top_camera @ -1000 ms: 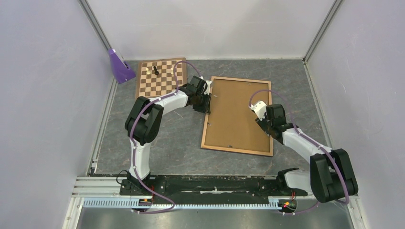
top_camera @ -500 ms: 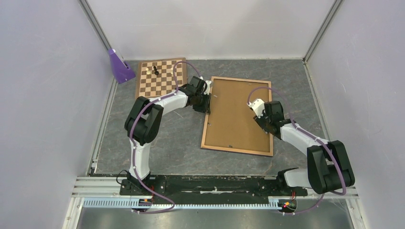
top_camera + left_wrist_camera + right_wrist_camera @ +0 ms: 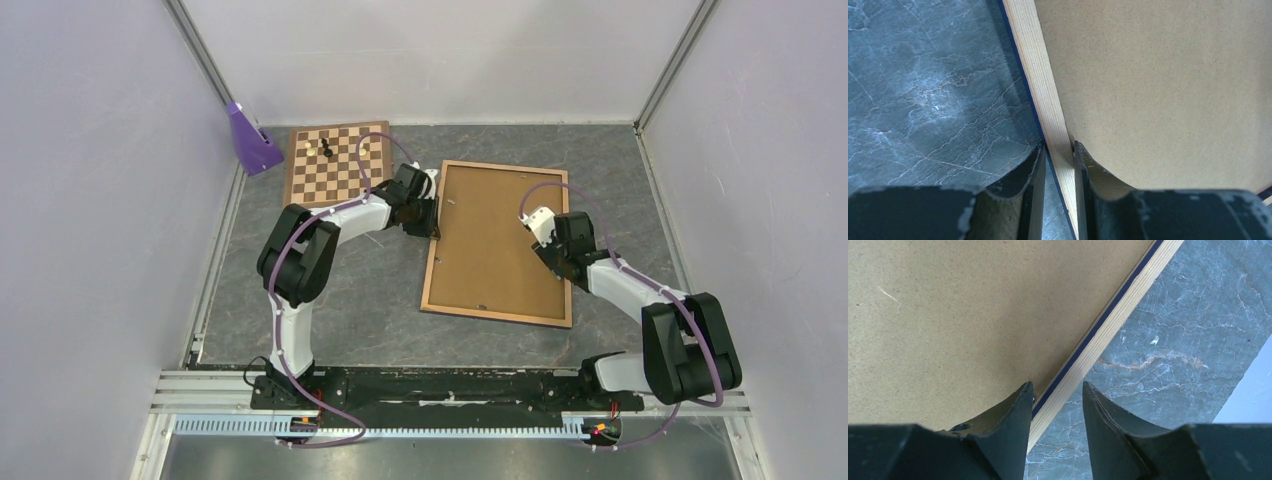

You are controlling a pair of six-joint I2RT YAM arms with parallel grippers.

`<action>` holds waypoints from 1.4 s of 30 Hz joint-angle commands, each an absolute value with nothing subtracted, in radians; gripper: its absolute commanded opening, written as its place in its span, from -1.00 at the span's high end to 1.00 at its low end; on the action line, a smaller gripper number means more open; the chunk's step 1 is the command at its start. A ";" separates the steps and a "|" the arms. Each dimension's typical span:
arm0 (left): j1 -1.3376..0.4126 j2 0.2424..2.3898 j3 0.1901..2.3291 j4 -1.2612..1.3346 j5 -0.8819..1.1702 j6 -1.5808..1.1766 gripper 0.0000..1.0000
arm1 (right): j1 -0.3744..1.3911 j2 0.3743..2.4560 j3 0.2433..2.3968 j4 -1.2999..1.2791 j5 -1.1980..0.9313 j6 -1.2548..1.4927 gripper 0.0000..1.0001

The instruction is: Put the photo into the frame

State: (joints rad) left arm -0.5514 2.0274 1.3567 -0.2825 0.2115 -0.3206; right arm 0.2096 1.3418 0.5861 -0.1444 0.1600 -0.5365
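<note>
You worked inside a white-walled booth. The left wall (image 3: 90,220) ran along the left edge of a grey, marble-veined tabletop (image 3: 340,290), and a metal post (image 3: 205,60) rose at the far left corner. In that corner a purple wedge-shaped block (image 3: 250,135) stood against the wall. Just beside it a chessboard (image 3: 335,165) lay flat near the far edge, with a few small pieces (image 3: 325,146) on its far left squares.

Your left gripper (image 3: 1058,149) reached past the chessboard's near right corner to the left rail of the frame (image 3: 495,315), about halfway along. Its fingers (image 3: 1030,200) were drawn in narrow on that pale wooden rail. One sat on the tabletop side, where a dark blue edge showed, and the other on the brown backing board (image 3: 495,240).

The frame lay back upward, right of the tabletop's middle and nearer the far edge than the near one, slightly askew, with the backing board filling it.

Your right gripper (image 3: 1057,390) stood at the frame's right rail, about halfway along, and crossed it at a slant. Its jaws were somewhat wider, one finger on the backing board and the other on the tabletop side, and they were part open around the rail between them.

Past it the veined grey surface ran on to the right edge, the right wall (image 3: 770,220) and a second post (image 3: 678,60) at the far right corner.
</note>
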 commanded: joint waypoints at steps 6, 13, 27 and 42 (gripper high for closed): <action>-0.545 2.023 1.305 -0.224 0.127 -0.378 0.96 | 0.201 1.292 0.567 -0.216 0.141 -0.557 0.12; -0.536 2.019 1.281 -0.197 0.097 -0.403 0.95 | 0.201 1.303 0.580 -0.267 0.103 -0.570 0.16; -0.528 2.020 1.275 -0.185 0.128 -0.411 0.96 | 0.192 1.308 0.638 -0.283 0.054 -0.560 0.15; -0.528 2.021 1.268 -0.175 0.145 -0.413 0.95 | 0.193 1.368 0.667 -0.157 0.075 -0.547 0.11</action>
